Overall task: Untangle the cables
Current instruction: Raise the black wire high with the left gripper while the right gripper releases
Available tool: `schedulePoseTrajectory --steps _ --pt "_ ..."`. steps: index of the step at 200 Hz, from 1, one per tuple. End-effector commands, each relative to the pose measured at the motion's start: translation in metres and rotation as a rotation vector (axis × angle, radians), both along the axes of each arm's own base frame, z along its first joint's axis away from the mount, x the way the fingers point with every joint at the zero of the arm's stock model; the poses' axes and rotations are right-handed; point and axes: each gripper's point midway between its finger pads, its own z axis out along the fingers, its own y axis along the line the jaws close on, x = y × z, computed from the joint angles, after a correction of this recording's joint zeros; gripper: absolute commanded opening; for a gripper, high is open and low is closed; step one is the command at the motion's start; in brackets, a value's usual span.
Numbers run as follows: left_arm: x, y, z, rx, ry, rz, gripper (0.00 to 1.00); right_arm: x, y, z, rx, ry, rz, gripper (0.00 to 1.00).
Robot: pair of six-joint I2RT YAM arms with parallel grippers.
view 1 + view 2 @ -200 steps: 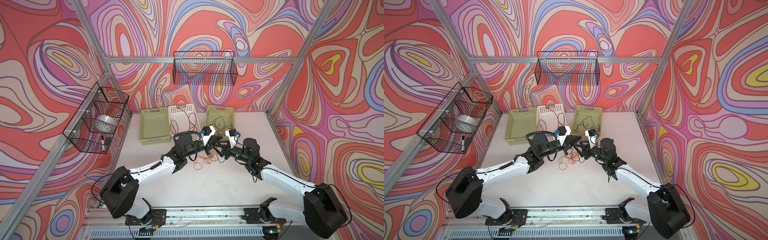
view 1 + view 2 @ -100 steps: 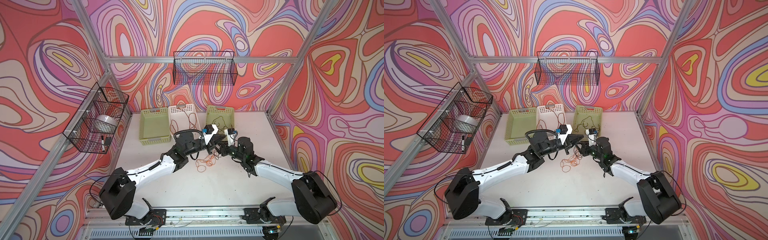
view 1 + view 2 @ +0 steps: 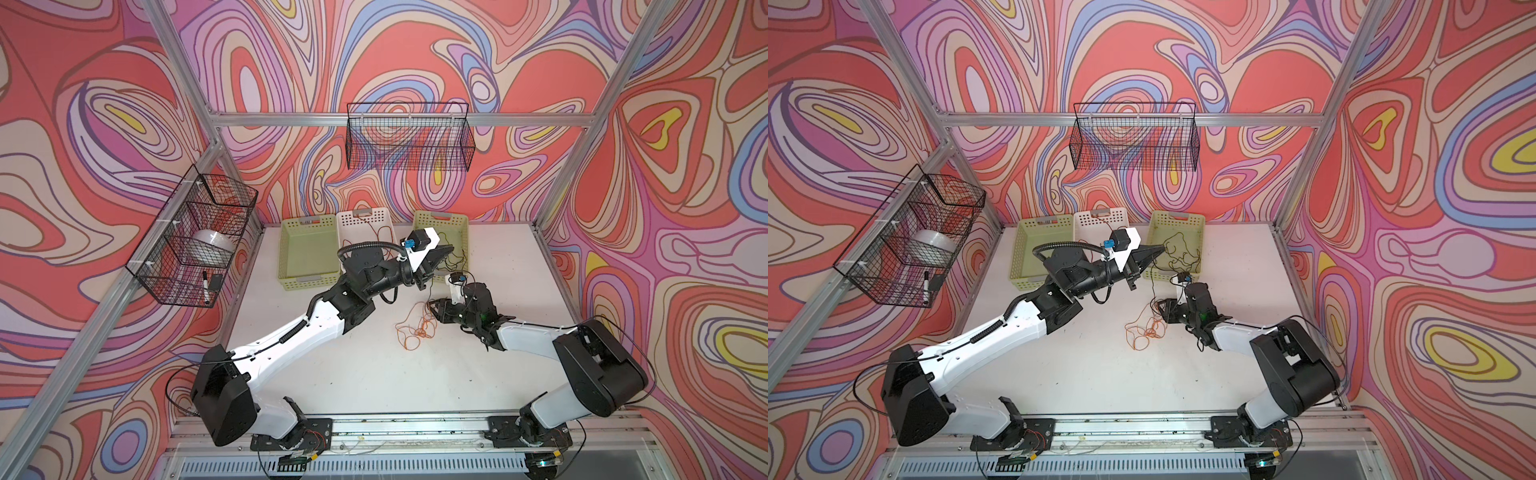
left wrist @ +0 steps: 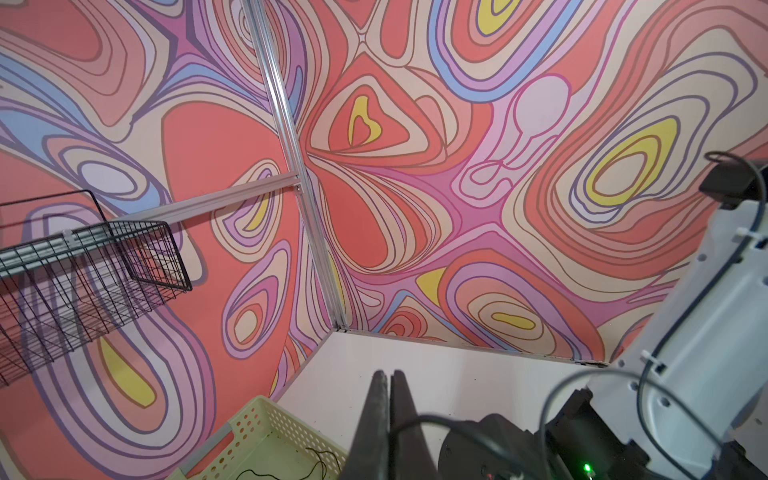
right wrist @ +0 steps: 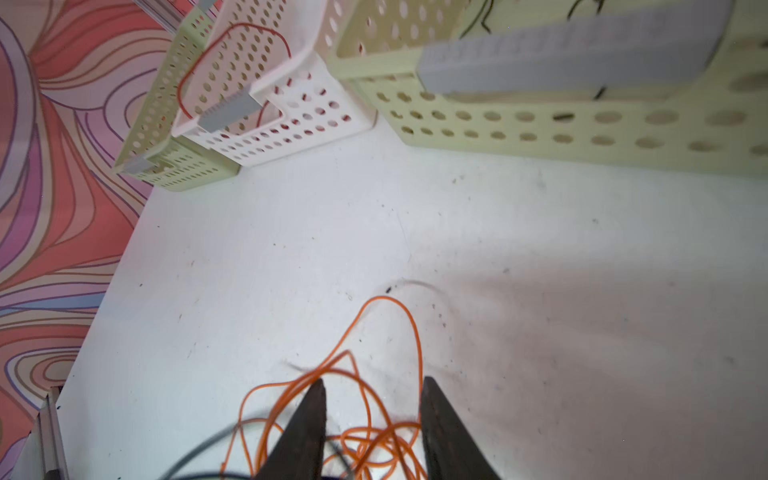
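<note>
- Right end effector (image 5: 372, 380) is part open, low over the table (image 3: 374, 374), its jaws astride the orange cable (image 5: 390, 434) loops.
- Left end effector (image 4: 388, 376) is closed and raised; whether it pinches a cord cannot be told.
- Red-brown cable (image 5: 239, 25) lies in the white basket (image 3: 363, 216), black cable (image 3: 1179, 249) in the green basket (image 3: 1177, 218) right of it.

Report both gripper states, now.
Left gripper: shut; whether it holds anything cannot be told.
Right gripper: open, fingers either side of the orange cable.
</note>
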Motion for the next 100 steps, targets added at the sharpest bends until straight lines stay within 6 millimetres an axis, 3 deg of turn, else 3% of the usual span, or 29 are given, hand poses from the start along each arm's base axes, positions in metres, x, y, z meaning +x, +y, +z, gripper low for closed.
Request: schedulePoseTrajectory --steps 1,100 --pt "-0.002 0.011 0.037 -0.018 -0.093 0.039 0.00 -0.006 -0.005 -0.022 -0.016 0.060 -0.022 0.37" --pt "0.030 0.055 0.113 -0.086 -0.158 0.208 0.00 -0.012 -0.010 -0.054 -0.063 0.141 -0.034 0.36"
